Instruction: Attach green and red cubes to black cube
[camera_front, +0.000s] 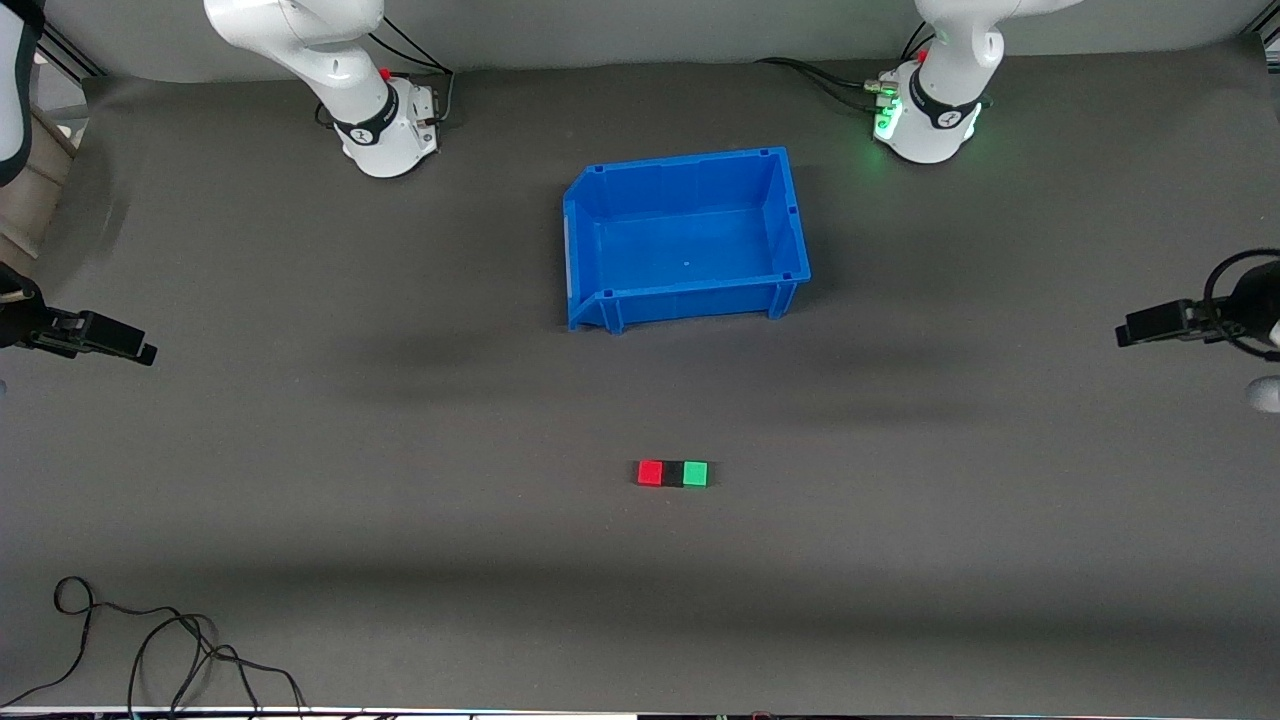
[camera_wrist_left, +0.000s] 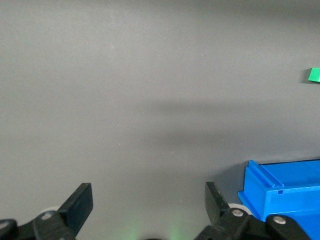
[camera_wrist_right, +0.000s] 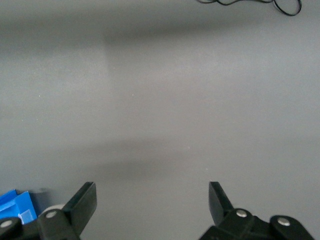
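Three tiny cubes sit touching in a row on the dark mat, nearer the front camera than the bin. The black cube (camera_front: 672, 474) is in the middle, with the red cube (camera_front: 650, 472) on its right-arm side and the green cube (camera_front: 695, 473) (camera_wrist_left: 314, 75) on its left-arm side. My left gripper (camera_front: 1125, 333) (camera_wrist_left: 149, 202) hangs open and empty over the left arm's end of the table, far from the cubes. Over the right arm's end, my right gripper (camera_front: 145, 352) (camera_wrist_right: 152, 202) is likewise open with nothing between its fingers.
An empty blue bin (camera_front: 790, 225) (camera_wrist_left: 280, 192) (camera_wrist_right: 12, 202) stands between the cubes and the robot bases. Loose black cables (camera_front: 170, 640) (camera_wrist_right: 250, 2) lie near the table's front edge toward the right arm's end.
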